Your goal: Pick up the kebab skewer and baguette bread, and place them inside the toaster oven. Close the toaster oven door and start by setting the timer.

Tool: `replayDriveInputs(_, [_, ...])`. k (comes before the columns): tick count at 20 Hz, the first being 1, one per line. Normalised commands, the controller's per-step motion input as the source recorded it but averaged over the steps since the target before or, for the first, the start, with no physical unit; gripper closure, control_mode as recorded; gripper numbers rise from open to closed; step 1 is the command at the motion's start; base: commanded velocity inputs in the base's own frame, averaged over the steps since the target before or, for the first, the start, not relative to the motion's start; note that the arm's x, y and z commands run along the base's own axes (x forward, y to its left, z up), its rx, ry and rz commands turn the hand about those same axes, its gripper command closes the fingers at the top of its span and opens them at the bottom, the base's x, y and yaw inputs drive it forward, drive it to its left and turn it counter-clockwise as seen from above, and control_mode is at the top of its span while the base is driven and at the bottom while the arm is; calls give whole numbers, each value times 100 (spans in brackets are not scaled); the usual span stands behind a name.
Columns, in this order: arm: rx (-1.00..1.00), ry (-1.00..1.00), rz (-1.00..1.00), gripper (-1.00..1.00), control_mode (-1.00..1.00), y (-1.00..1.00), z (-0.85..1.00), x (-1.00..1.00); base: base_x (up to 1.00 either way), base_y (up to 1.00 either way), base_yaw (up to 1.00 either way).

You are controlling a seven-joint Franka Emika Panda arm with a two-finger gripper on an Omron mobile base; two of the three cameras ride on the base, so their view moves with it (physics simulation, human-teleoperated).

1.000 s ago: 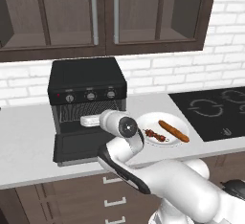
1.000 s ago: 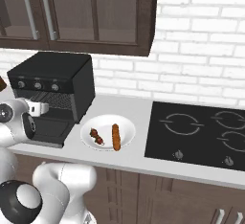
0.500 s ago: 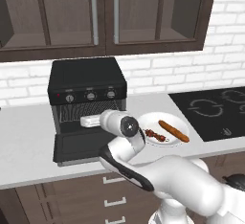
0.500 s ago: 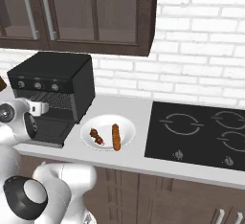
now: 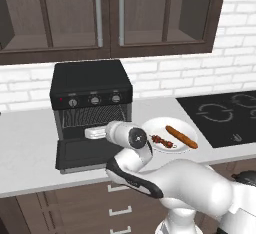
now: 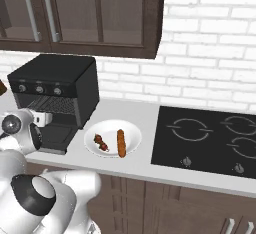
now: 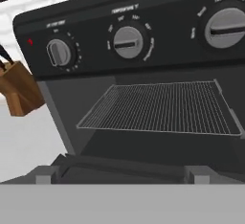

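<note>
End effector (image 5: 95, 133) spread wide and empty, poised over dropped-open door (image 5: 82, 154), facing the oven (image 5: 91, 90) and its bare rack (image 7: 162, 108), apparently readied for loading. Beside it on the worktop (image 5: 30, 148), plate (image 6: 131, 134) holding skewer (image 5: 162, 140) and baguette (image 5: 181, 136) side by side, long axes angled toward the hob (image 6: 210, 138).

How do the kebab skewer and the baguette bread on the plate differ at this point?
The baguette bread is one smooth orange-brown loaf; the kebab skewer is a thin stick of small dark red-brown chunks. The baguette is longer and thicker than the skewer. Both lie side by side, apart, on the white plate, not yet in the toaster oven.
</note>
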Motion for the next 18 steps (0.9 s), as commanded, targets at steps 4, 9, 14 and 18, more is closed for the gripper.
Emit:
replayDriveInputs(4, [5, 0, 1, -100, -100, 0, 0, 22, 0, 0, 0])
replayDriveInputs(9, [4, 0, 0, -100, -100, 0, 0, 43, 0, 0, 0])
replayDriveInputs(14, [0, 0, 0, -100, -100, 0, -1, 15, 0, 0, 0])
replayDriveInputs(18, [0, 0, 0, -100, -100, 0, 0, 0, 0, 0, 0])
